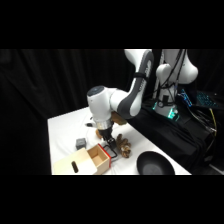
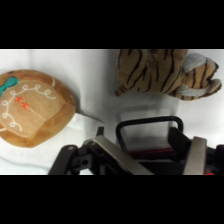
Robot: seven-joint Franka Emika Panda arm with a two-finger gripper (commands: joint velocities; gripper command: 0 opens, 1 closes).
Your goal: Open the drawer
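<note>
Drawer [image 1: 99,157], a light, stiff wooden box standing partly out of its pale cabinet [image 1: 70,166] near the table [image 1: 65,127] front edge, is best taken by its rigid black loop handle [image 2: 148,125], which the gripper [image 1: 112,148] straddles, fingers wide open.

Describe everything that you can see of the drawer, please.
The drawer is a small open-topped box of light wood with a reddish front. It is pulled out of the pale wooden cabinet near the table's front edge. Its inside looks empty. A black rectangular loop handle stands out from the front. The gripper comes down at this handle, and in the wrist view the loop lies between its fingers; they are open and do not clamp it.
</note>
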